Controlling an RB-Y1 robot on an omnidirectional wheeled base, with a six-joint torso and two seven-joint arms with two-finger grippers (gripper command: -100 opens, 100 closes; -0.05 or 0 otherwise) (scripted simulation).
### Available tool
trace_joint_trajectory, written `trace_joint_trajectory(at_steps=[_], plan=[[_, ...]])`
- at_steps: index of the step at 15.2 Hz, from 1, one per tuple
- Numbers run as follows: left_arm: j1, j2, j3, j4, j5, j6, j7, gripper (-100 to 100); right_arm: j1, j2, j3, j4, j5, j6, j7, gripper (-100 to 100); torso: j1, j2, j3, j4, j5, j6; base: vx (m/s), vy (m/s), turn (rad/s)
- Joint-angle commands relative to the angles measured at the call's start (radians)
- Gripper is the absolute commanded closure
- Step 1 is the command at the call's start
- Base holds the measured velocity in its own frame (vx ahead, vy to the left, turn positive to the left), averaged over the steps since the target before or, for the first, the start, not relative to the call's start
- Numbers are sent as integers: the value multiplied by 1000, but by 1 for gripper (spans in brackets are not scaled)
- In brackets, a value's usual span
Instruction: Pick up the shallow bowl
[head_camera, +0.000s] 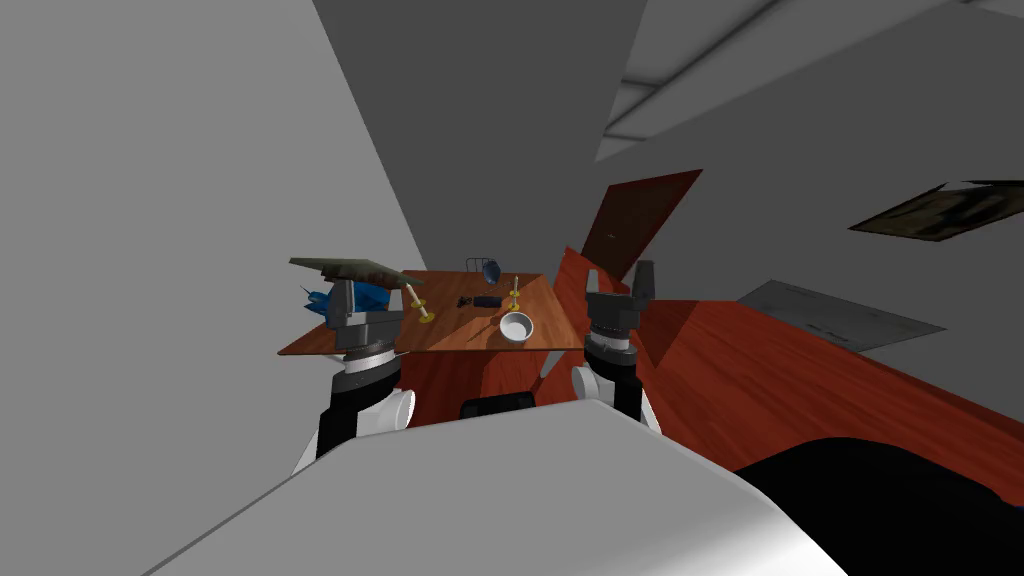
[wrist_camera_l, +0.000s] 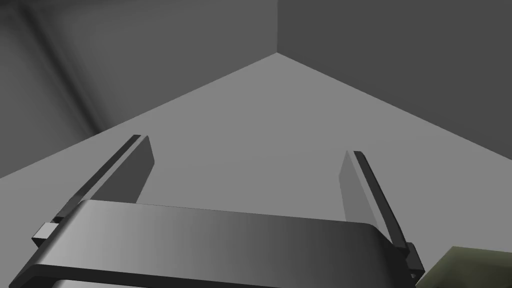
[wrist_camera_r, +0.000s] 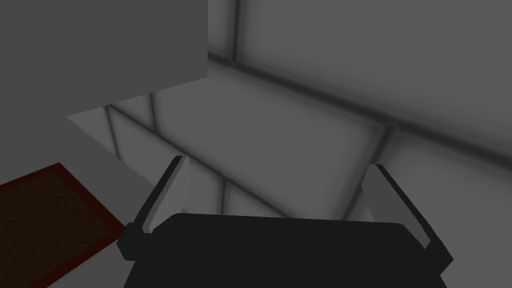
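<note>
A shallow white bowl (head_camera: 516, 326) is sitting near the wooden table's (head_camera: 450, 332) near edge, while the left gripper (wrist_camera_l: 245, 145) and right gripper (wrist_camera_r: 277, 162) are hovering short of it, fingers spread and empty. Probably light, rigid, slick and breakable, it is inviting a pinch across the rim.

A shallow white bowl (head_camera: 517, 326) is seen upright and empty near the front edge of the table, just right of the frame's centre.

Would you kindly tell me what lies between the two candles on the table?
In the head view, a dark block and a smaller dark item lie on the table between the left candle and the right candle.
</note>
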Motion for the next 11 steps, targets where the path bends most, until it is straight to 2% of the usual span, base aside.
trace_joint_trajectory(at_steps=[1,4,11], plan=[[0,0,0,0,0,0,0,0,0,-50,1,8,4,6,4,-100,0,0,0,0,0,0,-1,10,33],[0,0,0,0,0,0,0,0,-1,-95,2,17,9,12,8,-100,1,0,0,0,0,0,-7,19,42],[0,0,0,0,0,0,0,0,-2,-254,13,74,38,54,36,-100,3,1,0,0,1,0,-8,37,72]])
